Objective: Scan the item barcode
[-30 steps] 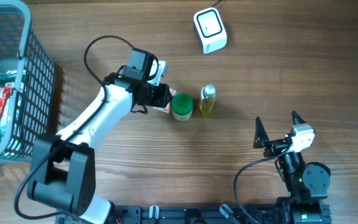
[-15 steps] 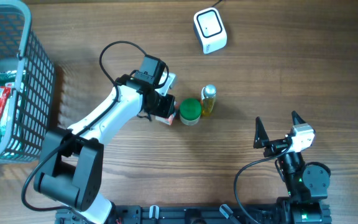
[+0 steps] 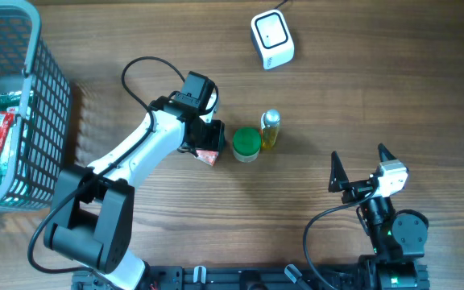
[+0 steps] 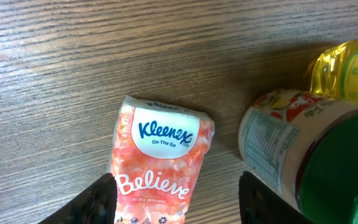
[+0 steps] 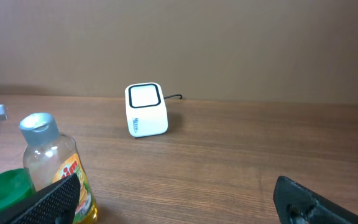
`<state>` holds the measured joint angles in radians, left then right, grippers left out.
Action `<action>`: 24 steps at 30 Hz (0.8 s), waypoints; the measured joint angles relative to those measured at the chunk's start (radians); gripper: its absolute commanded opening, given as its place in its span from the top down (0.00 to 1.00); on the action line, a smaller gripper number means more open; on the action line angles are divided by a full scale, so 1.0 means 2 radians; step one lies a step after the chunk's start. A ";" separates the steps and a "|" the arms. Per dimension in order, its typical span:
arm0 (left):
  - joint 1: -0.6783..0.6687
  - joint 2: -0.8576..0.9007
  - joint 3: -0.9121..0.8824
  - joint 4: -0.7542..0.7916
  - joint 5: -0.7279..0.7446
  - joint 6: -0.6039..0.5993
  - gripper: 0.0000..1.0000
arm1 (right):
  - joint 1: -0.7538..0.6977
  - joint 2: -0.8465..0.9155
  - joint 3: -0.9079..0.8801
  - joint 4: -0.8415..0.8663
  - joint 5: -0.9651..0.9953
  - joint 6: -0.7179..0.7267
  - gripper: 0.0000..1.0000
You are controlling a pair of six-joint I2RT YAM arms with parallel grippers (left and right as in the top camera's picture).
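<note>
A pink Kleenex tissue pack (image 4: 160, 155) lies flat on the wood table, label up, and only its red corner (image 3: 209, 157) shows in the overhead view. My left gripper (image 4: 178, 199) stands over it, open: the left finger is at the pack's edge, and bare wood shows between the pack and the right finger. The white barcode scanner (image 3: 272, 39) sits at the far side of the table, its window (image 5: 145, 98) facing the right wrist camera. My right gripper (image 3: 359, 171) hangs wide open and empty near the front right.
A green-lidded jar (image 3: 246, 143) stands just right of the pack, touching a yellow bottle (image 3: 270, 131). A blue wire basket (image 3: 35, 48) with packaged goods fills the left edge. The left arm's cable loops above its wrist.
The left arm carried the pack toward the near side of the table, nudging the jar toward the bottle. Its jaws have now widened off the pack, which lies on the table. The right arm has not moved.
</note>
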<state>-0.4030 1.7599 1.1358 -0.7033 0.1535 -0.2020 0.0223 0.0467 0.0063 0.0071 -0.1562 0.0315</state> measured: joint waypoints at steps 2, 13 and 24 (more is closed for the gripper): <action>0.000 0.000 0.000 0.001 0.000 -0.005 0.55 | 0.000 0.000 0.000 0.000 0.000 0.000 0.00; 0.001 0.000 0.000 -0.019 -0.034 -0.019 0.93 | 0.000 0.000 0.000 0.000 0.000 0.000 0.00; 0.001 0.001 -0.003 0.125 -0.039 -0.083 0.96 | 0.000 0.000 0.000 0.000 0.000 0.000 0.00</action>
<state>-0.4011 1.7618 1.1305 -0.4526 0.0753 -0.3687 0.0223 0.0467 0.0063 0.0071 -0.1562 0.0315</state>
